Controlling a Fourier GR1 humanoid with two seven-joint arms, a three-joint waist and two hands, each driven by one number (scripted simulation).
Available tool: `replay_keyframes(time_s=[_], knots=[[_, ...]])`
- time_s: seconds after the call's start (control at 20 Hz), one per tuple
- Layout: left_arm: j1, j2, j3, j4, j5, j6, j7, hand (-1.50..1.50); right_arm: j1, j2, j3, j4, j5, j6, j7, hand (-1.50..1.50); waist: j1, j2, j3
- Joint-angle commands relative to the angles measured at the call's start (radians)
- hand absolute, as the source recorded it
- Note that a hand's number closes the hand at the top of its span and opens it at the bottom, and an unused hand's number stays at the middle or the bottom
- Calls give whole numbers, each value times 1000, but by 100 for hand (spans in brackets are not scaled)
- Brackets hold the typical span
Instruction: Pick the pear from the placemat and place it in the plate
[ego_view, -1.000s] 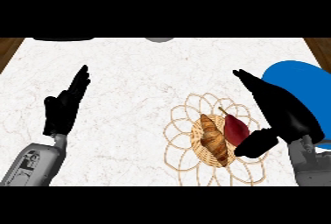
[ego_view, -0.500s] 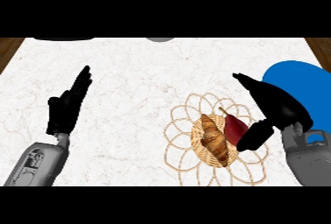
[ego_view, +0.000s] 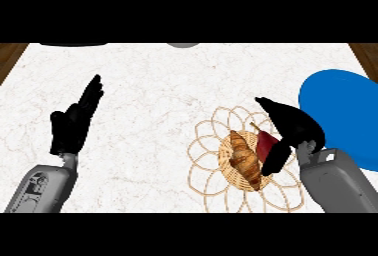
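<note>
Dark red pear on woven wicker flower-shaped placemat, beside golden croissant. My right hand over pear, fingers spread, thumb alongside, nothing held. Step I judge: reach-to-grasp. Next: close round pear, lift, carry right to round blue plate. Left hand rests open, left side.

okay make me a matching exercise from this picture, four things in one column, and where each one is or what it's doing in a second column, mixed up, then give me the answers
1. pear
2. croissant
3. blue plate
4. left hand

A. open, fingers up, at the view's left
B. at the counter's right edge
C. dark red, beside the right hand
D. golden brown, in the middle of the woven placemat

Pairs: 1-C, 2-D, 3-B, 4-A
</note>
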Motion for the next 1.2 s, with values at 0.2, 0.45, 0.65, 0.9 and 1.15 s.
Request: replay_keyframes(time_s=[0.2,0.45,0.65,0.9,1.15], knots=[[-20,26,77,0,2,-87,33,0,-31,36,-65,147,81,52,-89,-150,0,0,0],[14,-38,63,-30,-64,-35,6,0,73,61,-54,179,164,-10,-179,-150,-2,0,0],[-17,-32,90,-42,-42,-85,63,0,103,64,-65,148,207,-28,-230,150,-3,-1,0],[-46,-53,108,12,-71,-75,43,0,50,67,-86,241,294,-96,-319,150,-3,1,0],[12,-79,98,-56,-86,-89,49,0,48,114,-100,251,354,-142,-341,150,-1,0,0]])
